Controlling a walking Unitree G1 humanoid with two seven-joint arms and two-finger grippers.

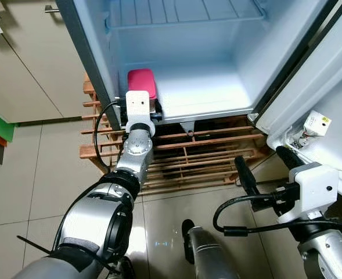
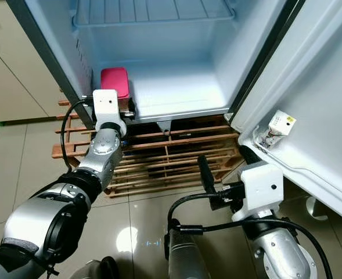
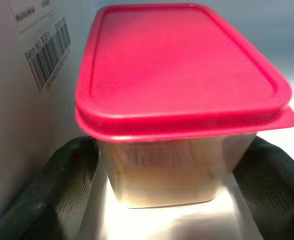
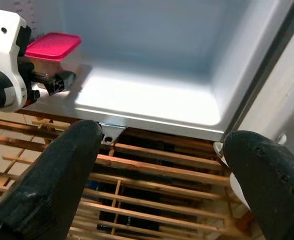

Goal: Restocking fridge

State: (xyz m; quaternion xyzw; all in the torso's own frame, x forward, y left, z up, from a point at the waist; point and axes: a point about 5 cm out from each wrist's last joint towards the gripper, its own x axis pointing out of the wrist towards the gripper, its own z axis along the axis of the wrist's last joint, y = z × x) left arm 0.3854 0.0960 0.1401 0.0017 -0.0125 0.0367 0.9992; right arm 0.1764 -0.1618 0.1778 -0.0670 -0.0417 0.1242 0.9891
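Left gripper is clamped on a container w/ pink lid, one black finger on each side of its clear body in the left wrist view. In the left eye view that's centre-left of frame: silver left arm reaches up from lower left, white wrist block just below the container. Container sits on the fridge floor, at its front left corner, close to the left inner wall; a barcode sticker is on that wall just beside the lid. Wire shelf across top centre of frame, inside the fridge. Below the fridge, mid-frame, a wooden slatted rack on the tiled floor. Right of that, the open fridge door fills upper right. Right gripper at lower right, fingers spread apart, holding nothing, low in front of the rack and near the door's bottom edge. Right wrist view looks btwn its fingers at the fridge floor and rack.
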